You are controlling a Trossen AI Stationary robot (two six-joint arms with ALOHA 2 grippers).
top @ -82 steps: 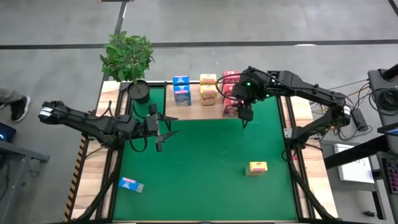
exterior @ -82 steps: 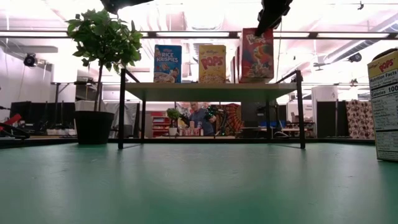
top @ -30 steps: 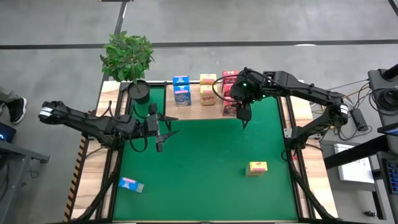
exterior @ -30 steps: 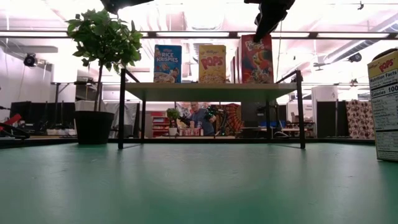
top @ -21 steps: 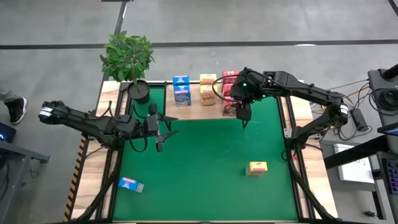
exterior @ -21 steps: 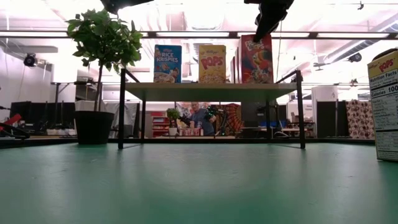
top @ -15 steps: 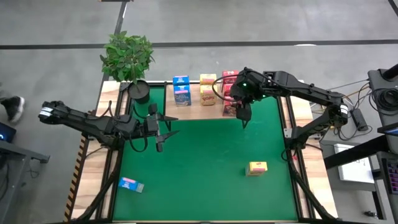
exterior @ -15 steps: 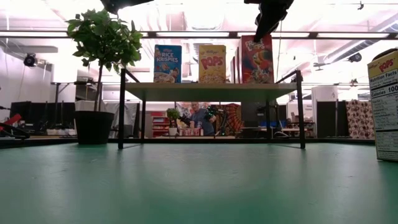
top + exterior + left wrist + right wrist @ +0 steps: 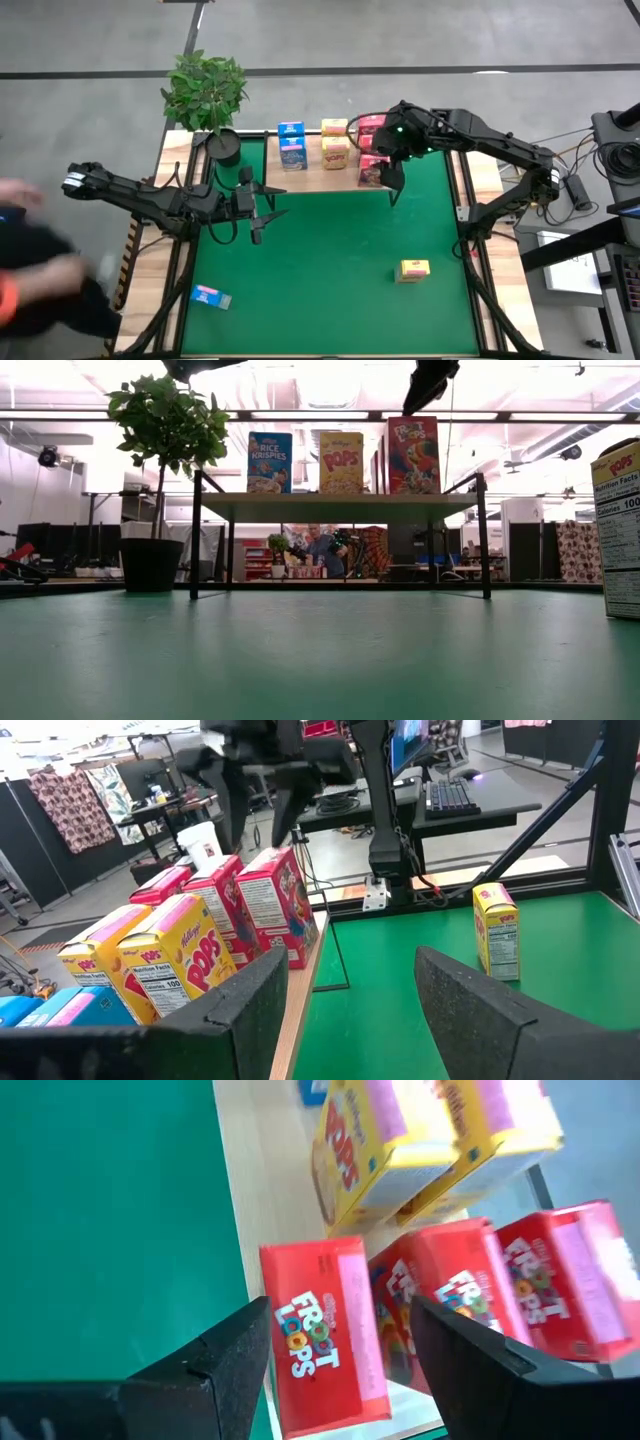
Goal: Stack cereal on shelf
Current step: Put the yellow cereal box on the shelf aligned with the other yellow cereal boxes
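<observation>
A: State the jaw condition of each gripper.

B: The right gripper (image 9: 393,186) hangs above the shelf (image 9: 310,180) at its right end, jaws spread wide with nothing between them. In its wrist view the front red box (image 9: 322,1337) shows in the gap between the fingers (image 9: 215,1363), standing free on the board and not touched. The left gripper (image 9: 257,215) hovers over the green mat (image 9: 330,260) at about 9 o'clock from the table centre, jaws likewise wide apart and holding nothing.

A: Count the cereal boxes by colour.

B: On the shelf, at 12 o'clock: two blue boxes (image 9: 292,145) on the left, two yellow boxes (image 9: 335,142) in the middle, three red boxes (image 9: 371,150) on the right. All stand upright in rows running front to back. On the mat: one yellow box (image 9: 414,269) at about 4 o'clock, upright, and one blue box (image 9: 211,296) at about 8 o'clock, also upright. Total: three blue, three yellow, three red.

A: Other items?

B: A potted plant (image 9: 208,95) stands at 11 o'clock, just beside the shelf's left end.
</observation>
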